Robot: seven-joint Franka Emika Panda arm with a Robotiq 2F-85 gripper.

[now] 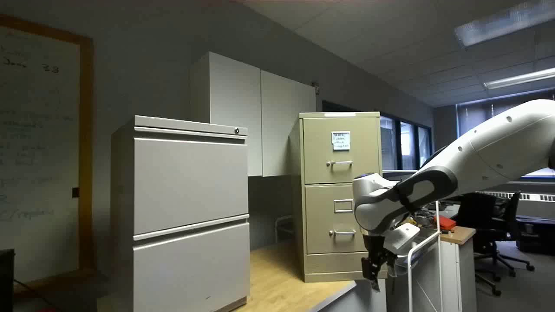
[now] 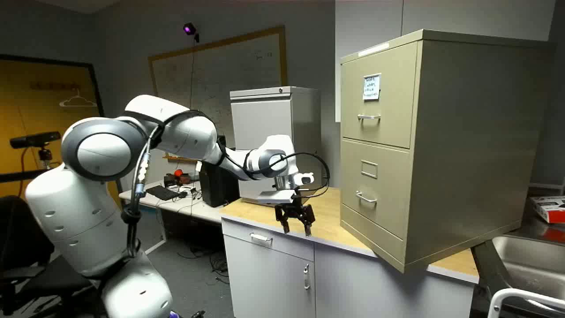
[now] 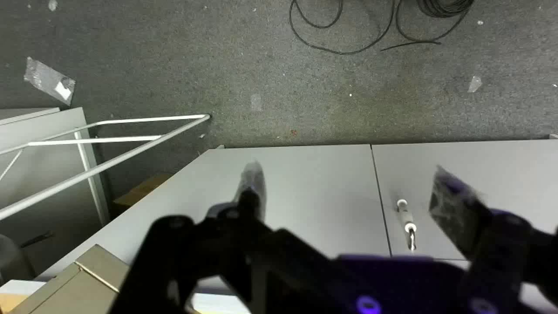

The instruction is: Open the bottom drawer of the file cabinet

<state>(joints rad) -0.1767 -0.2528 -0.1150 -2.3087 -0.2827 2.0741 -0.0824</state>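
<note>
The file cabinet (image 1: 297, 203), upright beige metal, stands on the counter in both exterior views (image 2: 476, 150). Its bottom drawer (image 1: 321, 208) is shut, with a small silver handle (image 1: 344, 233). The drawer (image 2: 393, 181) and handle (image 2: 366, 198) also show in an exterior view. My gripper (image 2: 296, 232) is open, empty and pointing down, apart from the cabinet and lower than the handle. In an exterior view the gripper (image 1: 376, 277) overlaps the cabinet's lower right corner. In the wrist view the fingers (image 3: 346, 174) are wide apart; a cabinet corner (image 3: 69, 288) shows lower left.
A wider light-grey cabinet (image 1: 190, 186) stands on the wooden countertop (image 1: 277, 271). White cupboard doors (image 2: 269, 282) with protruding handles are below the counter edge. A white metal rail (image 1: 425, 242) stands near the arm. A sink (image 2: 534, 260) lies beside the file cabinet.
</note>
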